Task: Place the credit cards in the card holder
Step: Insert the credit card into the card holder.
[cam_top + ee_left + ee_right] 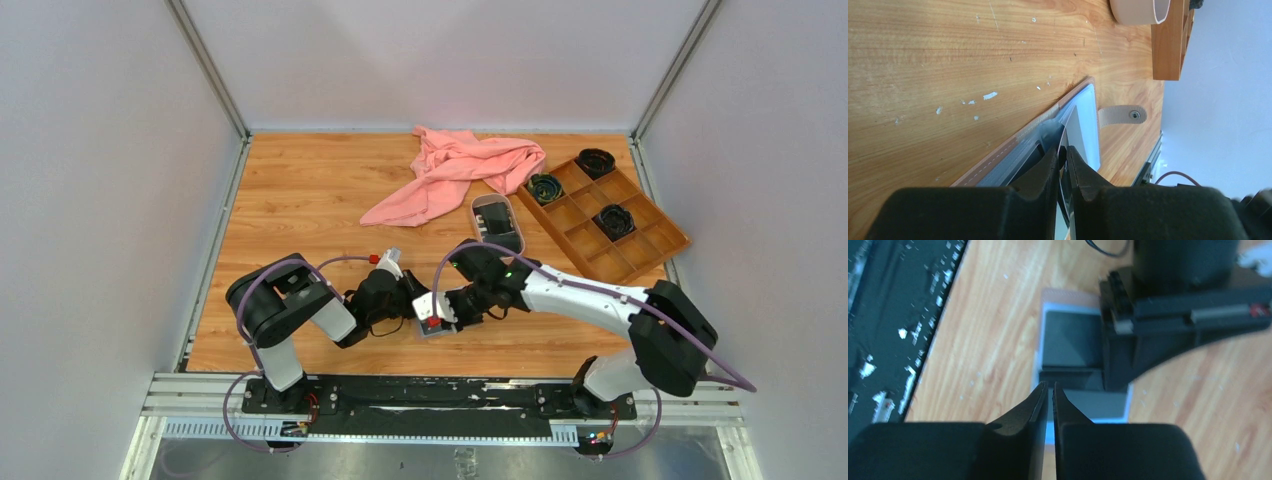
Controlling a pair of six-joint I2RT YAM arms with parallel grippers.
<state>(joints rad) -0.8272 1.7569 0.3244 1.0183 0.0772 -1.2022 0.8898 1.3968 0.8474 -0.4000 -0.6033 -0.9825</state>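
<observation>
Left gripper (pixel 1064 152) has its black fingers a narrow slit apart, and the thin edge of a pale sleeve of the card (pixel 1079 131) holder runs up out of that slit. Whether the sleeve is clamped or loose I cannot tell. Right gripper (pixel 1049 387) is all but closed on nothing, hovering over the near end of the card holder (pixel 998 159).

The holder lies open and flat on the wooden table (pixel 310 200), at 7 o'clock from the oval tray (pixel 475 215). It has a stitched pinkish-tan rim, glossy grey-blue sleeves and a strap-like snap tab (pixel 1118 115) lying flat. One sleeve holds a dark card (pixel 1070 337). The oval tray, pale-rimmed, holds more dark cards (pixel 497 225).

At 3 o'clock from it is a brown wooden compartment tray (pixel 585 240), with dark round objects (pixel 613 220) in three of its cells. A crumpled pink cloth (pixel 455 170) lies at 11 o'clock.
</observation>
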